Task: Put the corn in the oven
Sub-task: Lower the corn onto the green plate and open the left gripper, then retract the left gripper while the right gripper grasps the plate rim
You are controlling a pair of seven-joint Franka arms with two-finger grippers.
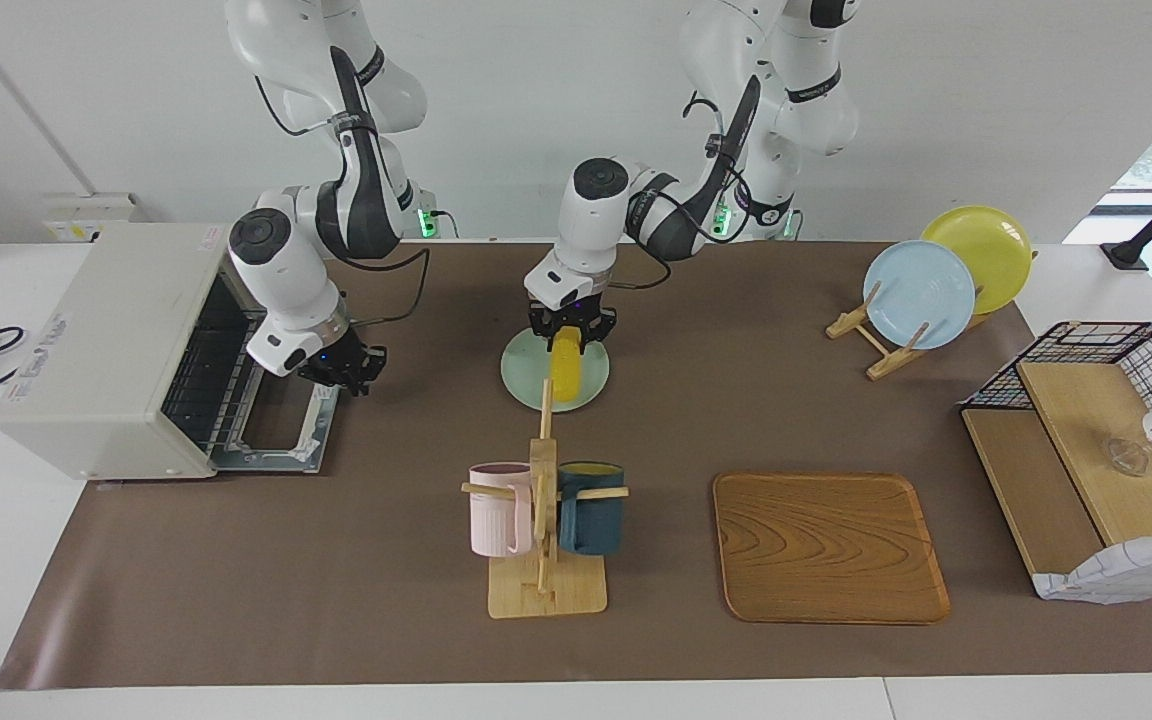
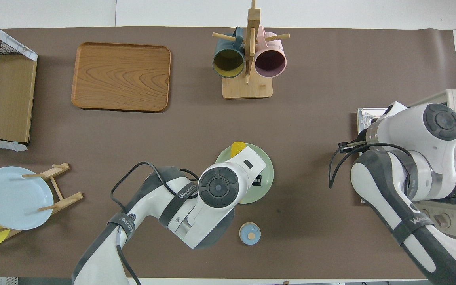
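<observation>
The yellow corn [image 1: 565, 372] lies nearly level in my left gripper [image 1: 568, 338], which is shut on it, over the pale green plate [image 1: 591, 385]. From overhead only the cob's tip [image 2: 236, 149] shows past the left hand. The off-white oven [image 1: 106, 340] stands at the right arm's end of the table. Its door [image 1: 281, 440] lies folded down and the wire rack [image 1: 206, 380] shows inside. My right gripper [image 1: 346, 375] hovers over the middle of the door's outer edge.
A wooden mug rack [image 1: 544, 520] with a pink and a dark blue mug stands farther from the robots than the plate. Beside it lies a wooden tray [image 1: 829, 547]. A plate stand [image 1: 921, 295], a wire shelf [image 1: 1096, 450] and a small blue disc [image 2: 249, 233] are also here.
</observation>
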